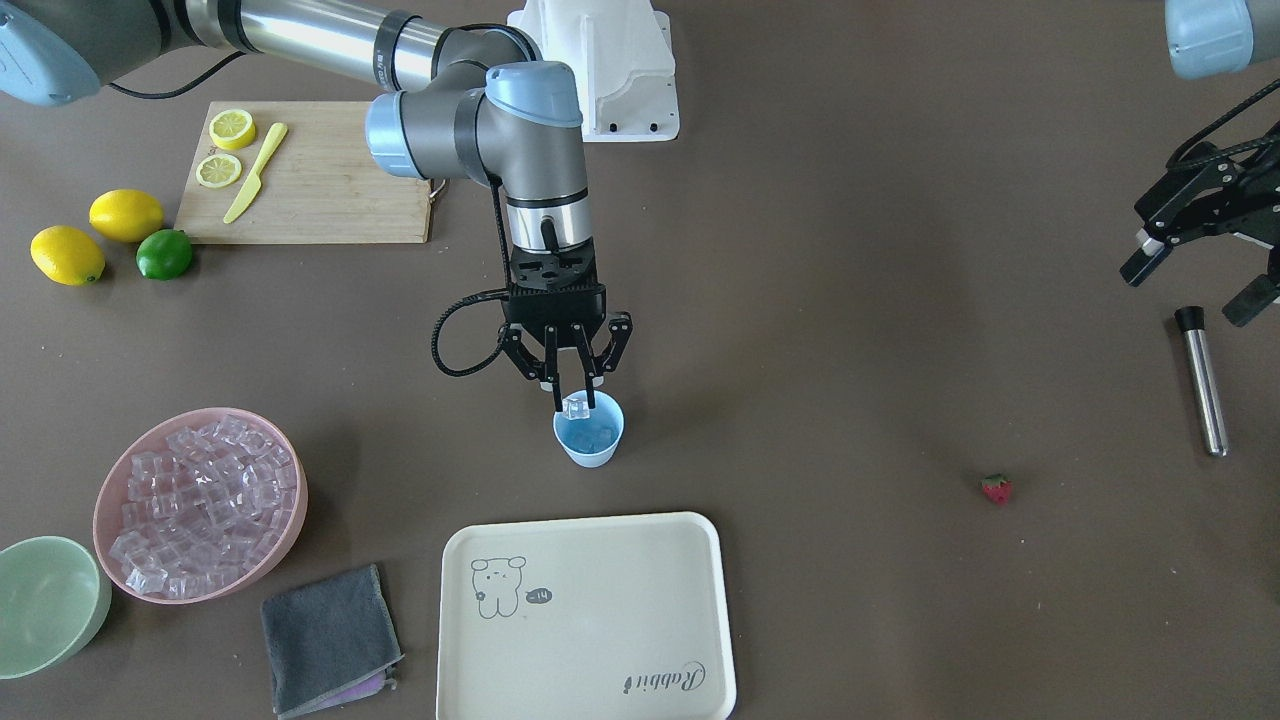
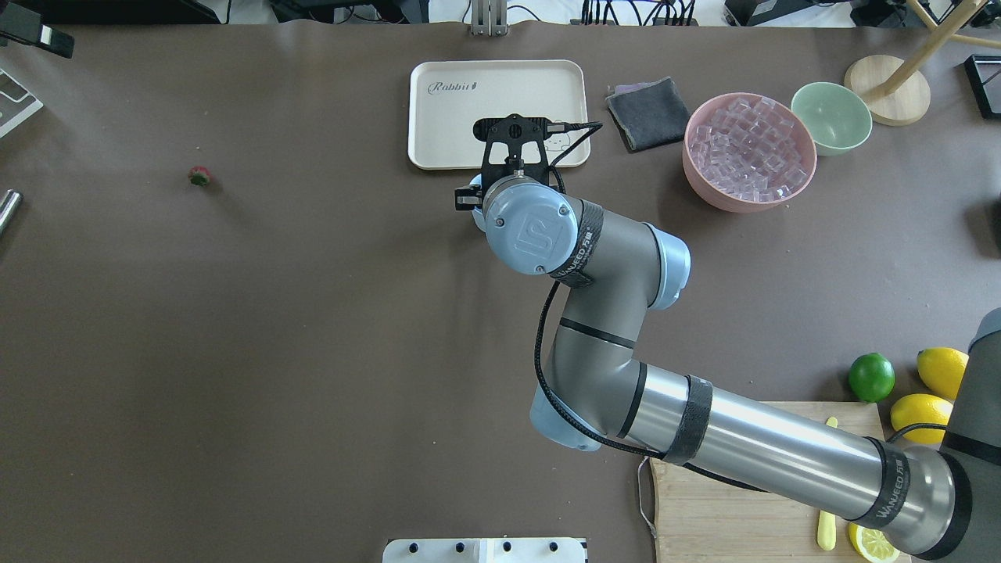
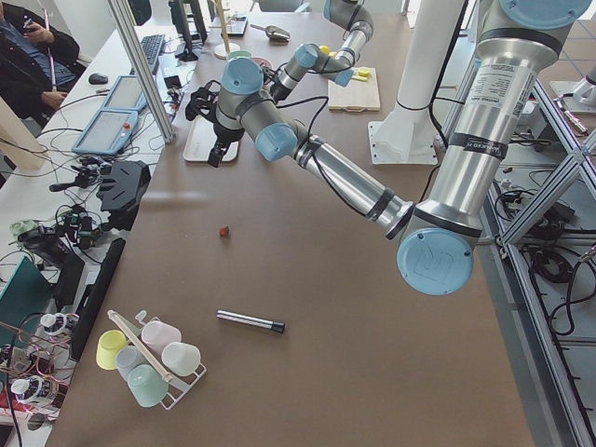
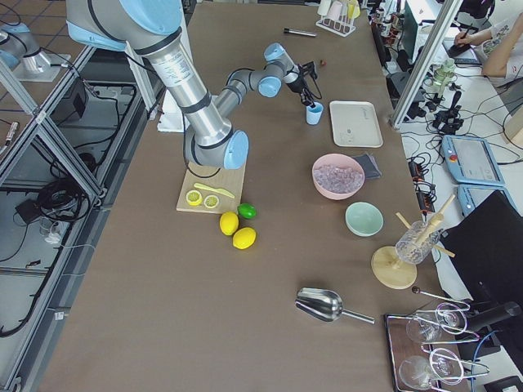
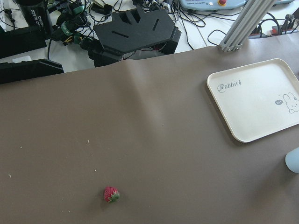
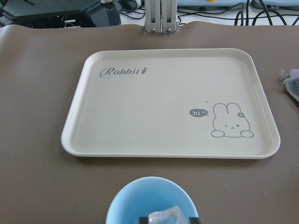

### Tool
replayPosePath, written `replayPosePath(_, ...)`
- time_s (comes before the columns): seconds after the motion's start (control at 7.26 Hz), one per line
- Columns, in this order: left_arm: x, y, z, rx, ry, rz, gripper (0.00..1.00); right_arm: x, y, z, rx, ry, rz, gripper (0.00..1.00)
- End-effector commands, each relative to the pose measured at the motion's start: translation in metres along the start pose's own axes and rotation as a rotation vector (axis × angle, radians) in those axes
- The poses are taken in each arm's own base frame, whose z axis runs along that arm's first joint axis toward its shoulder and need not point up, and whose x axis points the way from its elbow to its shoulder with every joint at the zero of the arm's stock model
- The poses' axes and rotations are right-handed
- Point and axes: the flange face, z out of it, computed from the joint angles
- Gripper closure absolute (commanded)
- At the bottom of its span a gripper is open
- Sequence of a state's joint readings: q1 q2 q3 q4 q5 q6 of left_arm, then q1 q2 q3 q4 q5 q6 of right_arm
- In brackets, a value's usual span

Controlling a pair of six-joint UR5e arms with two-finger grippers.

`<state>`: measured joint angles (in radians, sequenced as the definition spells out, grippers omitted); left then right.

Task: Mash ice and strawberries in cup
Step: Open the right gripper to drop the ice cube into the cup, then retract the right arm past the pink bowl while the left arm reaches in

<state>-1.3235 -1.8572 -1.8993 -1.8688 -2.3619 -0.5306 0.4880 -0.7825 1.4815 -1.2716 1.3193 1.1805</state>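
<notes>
In the front view, the right gripper (image 1: 574,402) is tilted over the cup (image 1: 590,447). Its fingers are pinched on one ice cube (image 1: 576,409) just above the rim. The cup's inside looks lumpy, as if a few cubes lie in it, but I cannot be sure. The pink bowl (image 1: 296,520), heaped with ice, sits well off to one side. The left gripper (image 1: 1190,288) hovers far away with its fingers spread wide and empty, near a metal rod (image 1: 1203,390) lying on the table. The strawberry (image 1: 996,488) lies alone on the table, well apart from the cup.

From overhead, the right arm's wrist hides almost all of the cup. The strawberry (image 2: 200,176) sits far from the tray (image 2: 446,117).

The left wrist camera shows the strawberry (image 5: 111,194) on bare table. Only an edge of the cup (image 5: 293,161) shows at the border.

The right wrist camera looks down on the cup's mouth (image 6: 135,198), with the cube (image 6: 167,217) held between the fingertips above it. The tray lies just beyond.

By my reading, the ice is partway loaded and this cube is not yet dropped. The strawberry has yet to go in, the rod lies untouched, and no mashing has begun.
</notes>
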Motion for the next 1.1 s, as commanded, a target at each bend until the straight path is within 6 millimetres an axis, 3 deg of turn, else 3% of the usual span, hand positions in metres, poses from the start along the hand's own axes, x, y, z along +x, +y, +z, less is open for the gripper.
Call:
replayPosePath(0.0, 0.000, 0.001, 0.001, -0.002, 0.000, -0.001, 0.02, -0.003, 0.000, 0.000, 0.001, -0.002, -0.003, 0.02)
replayPosePath(0.28, -0.002, 0.000, 0.002, -0.010, -0.005, -0.011, 0.02, -0.007, -0.005, -0.008, 0.005, -0.019, -0.037, 0.00)
replayPosePath(0.41, -0.006, 0.000, 0.016, -0.033, -0.007, -0.027, 0.02, -0.007, -0.021, -0.023, 0.012, -0.049, -0.031, 0.00)
replayPosePath(0.55, -0.010, -0.003, 0.034, -0.059, -0.010, -0.037, 0.02, 0.005, -0.040, -0.031, -0.069, -0.099, -0.013, 0.00)
replayPosePath(0.69, -0.012, -0.017, 0.048, -0.072, -0.015, -0.045, 0.02, 0.032, -0.061, -0.040, -0.121, -0.132, 0.009, 0.00)
replayPosePath(0.96, -0.030, -0.042, 0.078, -0.104, -0.043, -0.082, 0.02, 0.117, -0.083, -0.064, -0.170, -0.158, -0.012, 0.00)
